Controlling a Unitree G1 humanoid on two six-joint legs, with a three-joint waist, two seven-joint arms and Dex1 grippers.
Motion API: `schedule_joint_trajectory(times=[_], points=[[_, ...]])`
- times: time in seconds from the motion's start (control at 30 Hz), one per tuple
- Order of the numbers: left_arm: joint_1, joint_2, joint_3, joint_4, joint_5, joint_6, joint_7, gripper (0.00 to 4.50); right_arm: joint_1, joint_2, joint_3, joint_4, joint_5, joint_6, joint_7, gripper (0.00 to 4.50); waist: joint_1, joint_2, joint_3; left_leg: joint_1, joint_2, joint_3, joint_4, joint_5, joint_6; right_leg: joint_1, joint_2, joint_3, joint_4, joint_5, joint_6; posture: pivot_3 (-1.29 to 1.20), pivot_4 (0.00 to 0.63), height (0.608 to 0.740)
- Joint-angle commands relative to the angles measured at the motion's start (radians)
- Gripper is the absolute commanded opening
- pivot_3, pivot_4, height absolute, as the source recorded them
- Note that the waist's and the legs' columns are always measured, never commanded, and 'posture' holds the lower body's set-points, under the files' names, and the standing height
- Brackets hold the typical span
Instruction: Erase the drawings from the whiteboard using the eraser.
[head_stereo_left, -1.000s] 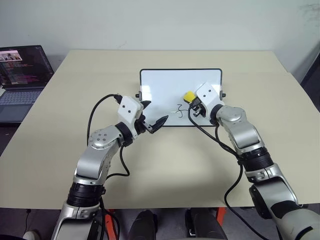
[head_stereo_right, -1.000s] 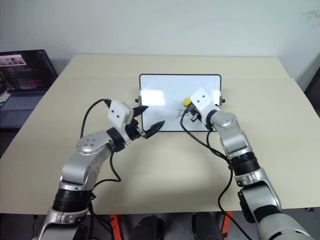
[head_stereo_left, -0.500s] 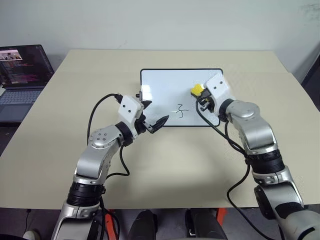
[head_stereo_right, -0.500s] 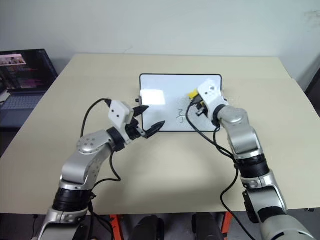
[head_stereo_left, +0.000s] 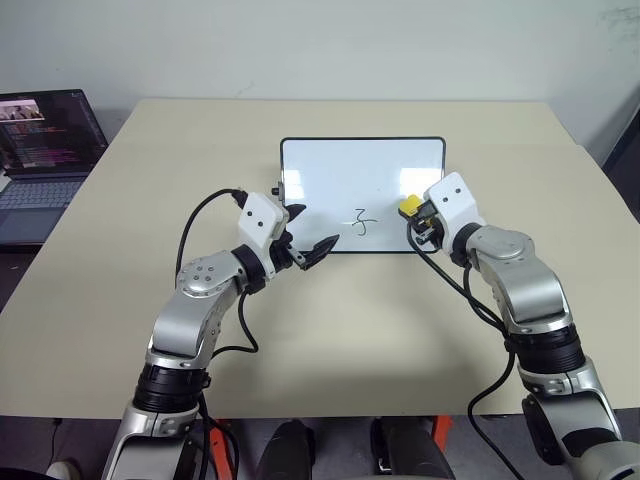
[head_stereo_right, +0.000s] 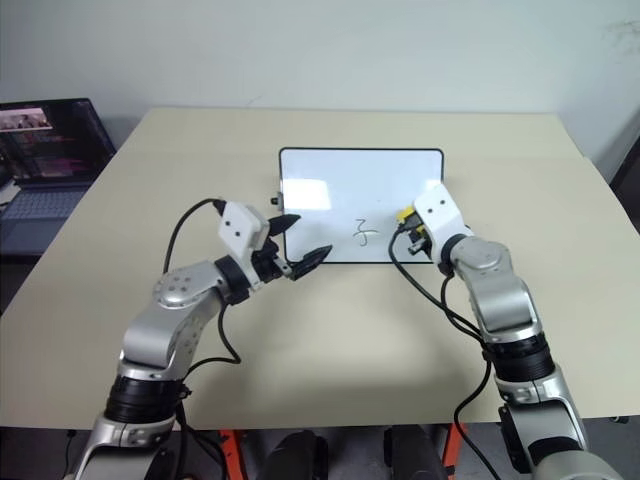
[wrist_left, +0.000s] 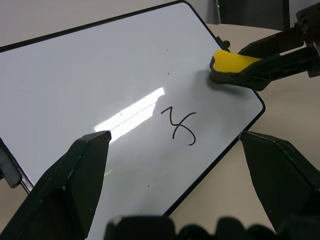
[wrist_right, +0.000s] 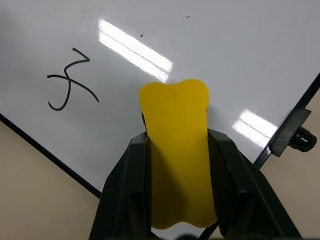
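Observation:
The whiteboard (head_stereo_left: 335, 170) stands tilted at the middle of the table, and one small black drawing (head_stereo_left: 362, 221) sits near its front edge. My right gripper (head_stereo_left: 414, 214) is shut on the yellow eraser (head_stereo_left: 409, 206), which rests on the board's front right corner, right of the drawing. The right wrist view shows the eraser (wrist_right: 175, 125) clamped between both fingers, its tip on the white surface, with the drawing (wrist_right: 70, 85) off to one side. My left gripper (head_stereo_left: 312, 226) is open at the board's front left corner, with nothing between its fingers.
An open laptop (head_stereo_left: 45, 150) stands on a separate surface at the far left. Bare tan table (head_stereo_left: 360, 340) lies in front of the board. A small black knob (wrist_right: 302, 136) sticks out from the board's right side, close to the eraser.
My right gripper has carried the eraser to the right and toward the board's front corner, away from the drawing, which now shows in full. The left arm has stayed put.

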Motion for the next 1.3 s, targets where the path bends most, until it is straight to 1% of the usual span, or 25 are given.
schedule_joint_trajectory(times=[0.03,0.27,0.43,0.53,0.8,1.03,1.3], points=[[-0.017,0.005,0.004,-0.033,-0.011,-0.003,-0.005,4.5,-0.004,-0.004,-0.024,-0.052,0.013,0.0,-0.013,1.19,0.0,0.0,0.0,0.0,0.0,0.0,0.0,0.0,0.0,0.0,0.0,0.0,0.0,0.0,0.0,0.0,0.15,0.74],[0.003,0.003,0.008,-0.05,-0.011,-0.009,0.0,4.5,-0.007,0.01,-0.021,-0.052,0.019,-0.008,-0.025,1.19,0.0,0.0,0.0,0.0,0.0,0.0,0.0,0.0,0.0,0.0,0.0,0.0,0.0,0.0,0.0,0.0,0.15,0.74],[0.061,0.009,0.01,-0.089,0.001,-0.02,0.012,4.5,-0.013,0.05,-0.019,-0.047,0.027,-0.037,-0.049,1.19,-0.001,0.0,0.0,0.0,0.0,0.0,0.0,0.0,0.0,0.0,0.0,0.0,0.0,0.0,0.0,0.0,0.15,0.74],[0.126,0.008,0.012,-0.122,0.008,-0.033,0.022,4.5,-0.034,0.074,-0.017,-0.013,0.021,-0.076,-0.069,1.19,-0.001,0.0,0.0,0.0,0.0,0.0,0.0,0.0,0.0,0.0,0.0,0.0,0.0,0.0,0.0,0.0,0.15,0.74],[0.193,-0.005,0.012,-0.177,0.014,-0.036,0.066,4.5,-0.079,0.119,0.0,0.06,0.017,-0.158,-0.089,1.19,0.001,0.0,0.0,0.0,0.0,0.0,0.0,0.0,0.0,0.0,0.0,0.0,0.001,0.0,0.0,0.0,0.15,0.74],[0.19,-0.008,0.005,-0.178,0.016,-0.04,0.081,4.5,-0.153,0.176,0.015,0.203,0.0,-0.27,-0.127,1.19,-0.001,0.0,0.0,0.001,0.0,0.0,0.0,0.0,0.0,0.0,0.0,0.0,0.001,0.0,0.0,0.0,0.15,0.74],[0.184,0.0,0.011,-0.2,0.009,-0.028,0.09,4.5,-0.207,0.204,0.02,0.385,-0.02,-0.416,-0.163,1.19,-0.001,0.0,0.0,0.0,0.0,0.0,0.0,0.0,0.0,0.0,0.0,0.0,0.0,0.0,0.0,0.0,0.15,0.74]])
